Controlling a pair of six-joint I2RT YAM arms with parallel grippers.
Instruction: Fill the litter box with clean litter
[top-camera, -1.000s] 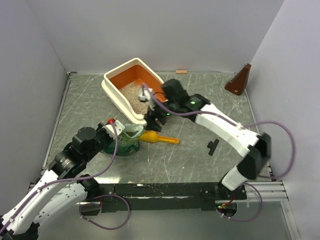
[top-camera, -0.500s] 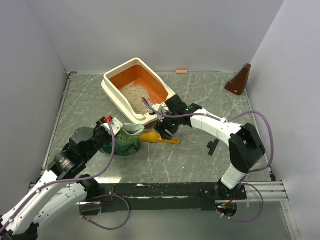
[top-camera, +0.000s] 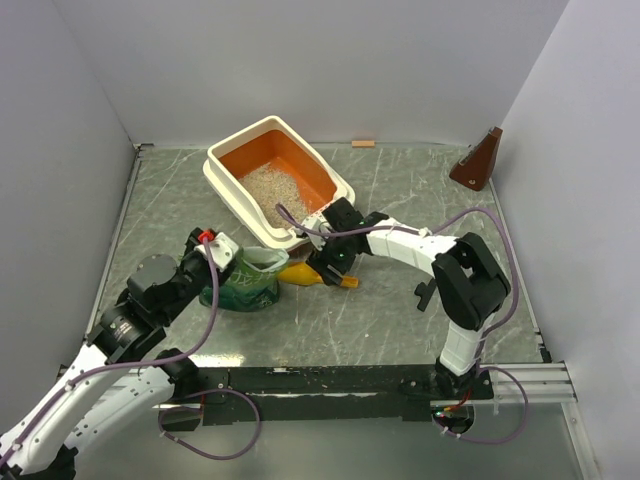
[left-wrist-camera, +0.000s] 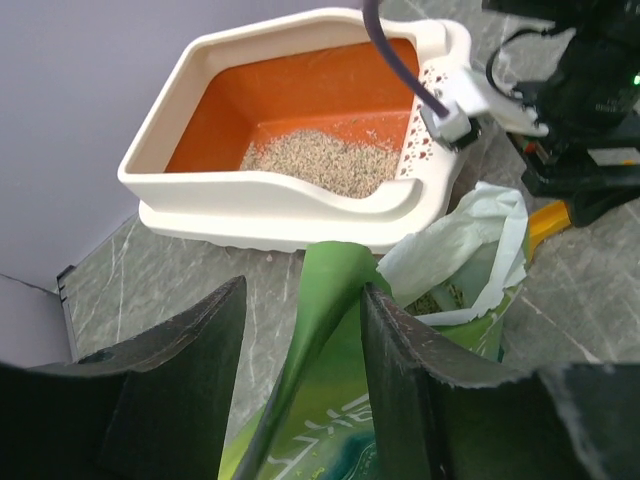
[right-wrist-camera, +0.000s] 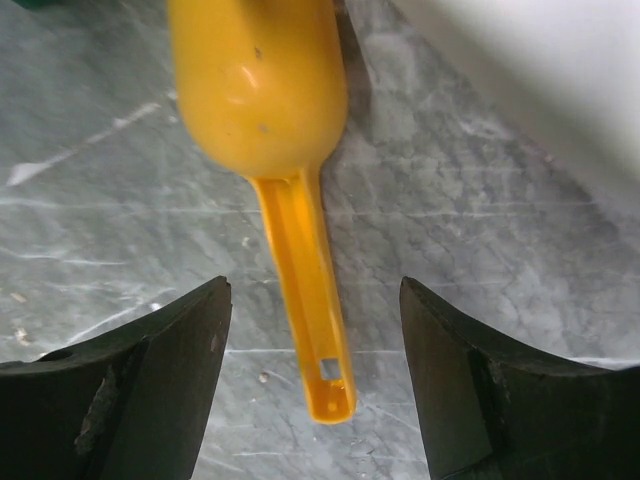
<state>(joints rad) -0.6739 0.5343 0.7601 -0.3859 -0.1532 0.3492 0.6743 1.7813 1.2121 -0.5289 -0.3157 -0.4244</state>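
Top: right gripper (top-camera: 335, 262) has dropped from over box (top-camera: 216, 172) to scoop (top-camera: 312, 276); left gripper (top-camera: 216, 250), clamped a second ago, now parted at bag (top-camera: 245, 287). Litter (top-camera: 268, 186) heaped in box's near half.
Left wrist: fingers apart, bag's green edge loose between them.
Right wrist: fingers spread wide, straddling scoop handle, not touching; scoop flat on table (right-wrist-camera: 100, 200).

Grey marbled table (top-camera: 400, 320) carries litter box (top-camera: 230, 195), green bag (top-camera: 240, 288), scoop (top-camera: 300, 273).
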